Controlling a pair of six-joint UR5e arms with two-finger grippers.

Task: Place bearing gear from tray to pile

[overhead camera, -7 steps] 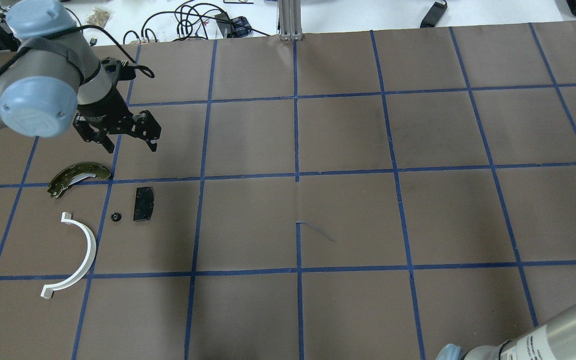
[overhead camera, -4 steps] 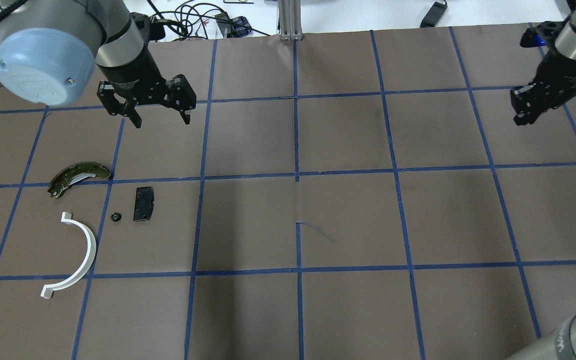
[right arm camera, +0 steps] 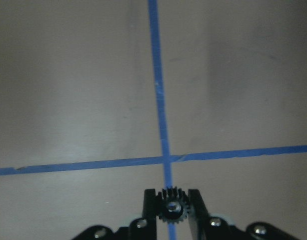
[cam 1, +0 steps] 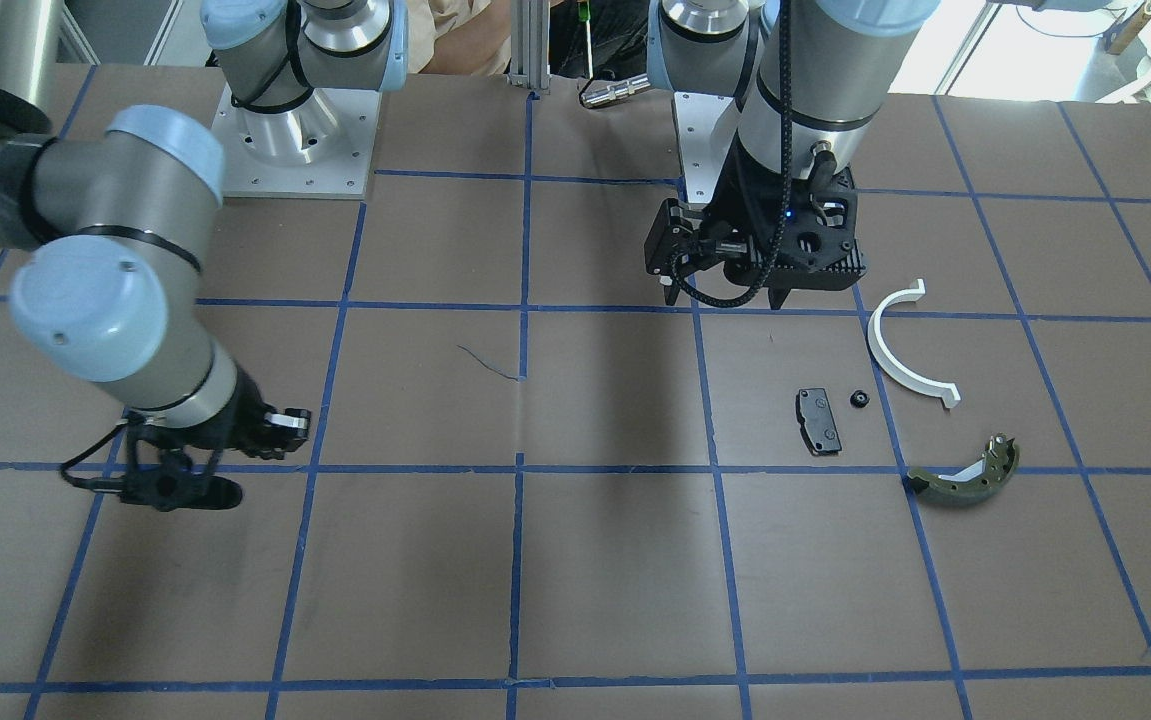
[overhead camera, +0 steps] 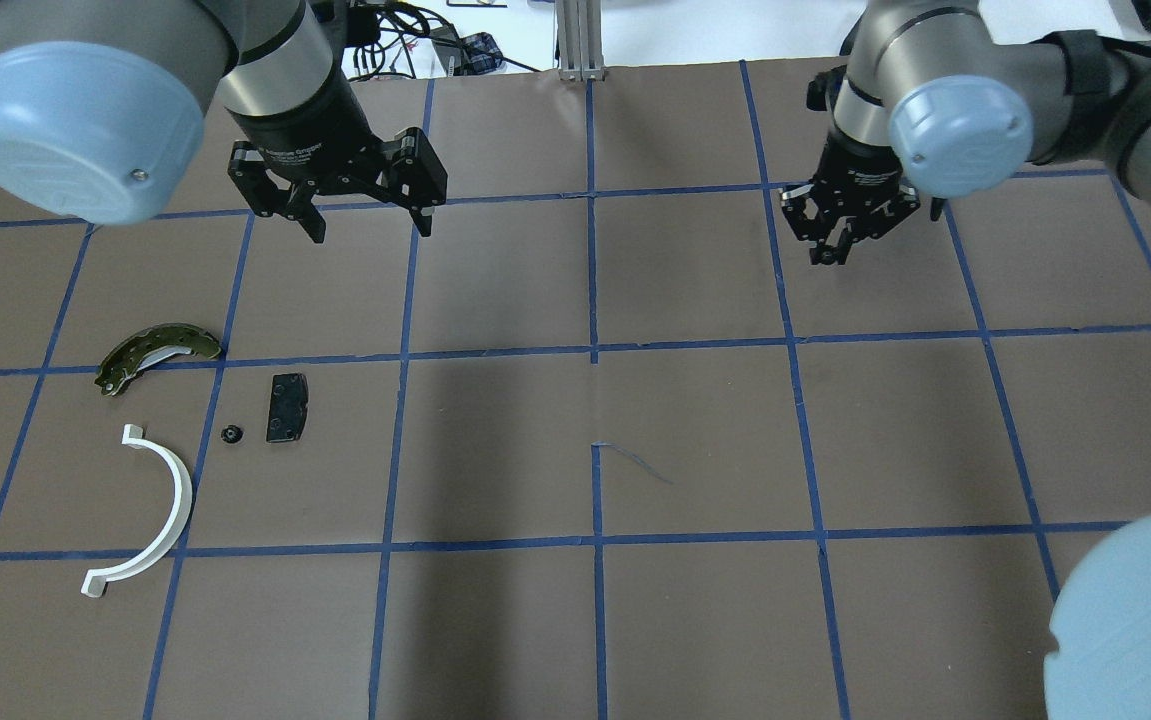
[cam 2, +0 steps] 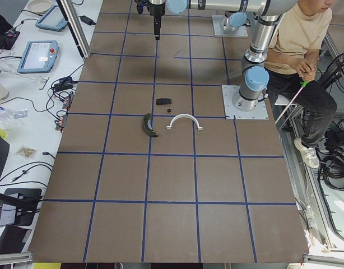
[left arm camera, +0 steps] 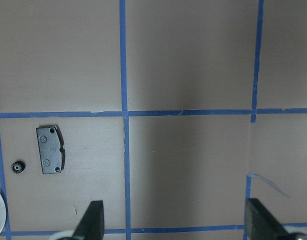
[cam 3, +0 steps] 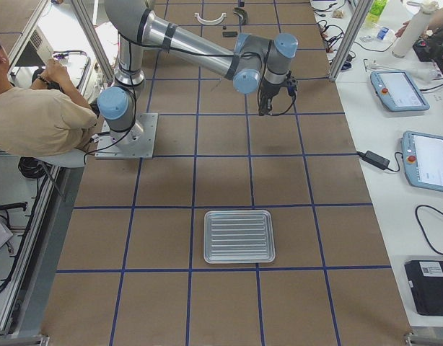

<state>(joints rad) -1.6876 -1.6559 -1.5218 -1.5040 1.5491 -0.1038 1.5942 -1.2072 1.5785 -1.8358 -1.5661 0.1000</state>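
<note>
Right gripper point(overhead camera: 840, 243) is pinching the gear point(right arm camera: 169, 209). The right wrist view is showing it black and toothed, clamped between the two fingertips over a crossing of blue tape lines. Compared with a moment ago, that arm is reaching much farther in. The gripper was out by the right edge of the table point(overhead camera: 695, 430), and now it is hanging over the right-centre squares in the far half. It is well apart from the pile point(overhead camera: 286, 407) on the left side.

Left gripper point(overhead camera: 370, 230) is standing spread wide with nothing between its fingers point(left arm camera: 93, 222). It is sitting a little farther toward the middle than before.

The pile's parts are lying where they were: shoe point(overhead camera: 165, 340), half-ring point(overhead camera: 182, 495), pad point(left arm camera: 50, 150), and a second gear point(left arm camera: 17, 167) just beside the pad.

From overhead I cannot make out the gear in the right gripper at all; only the wrist camera is giving that away. The tray point(cam 3: 238, 236) is showing whole only in the right-side view, toward the table's end on the robot's right. Overhead, just a sliver of it is peeking in at the right edge.
</note>
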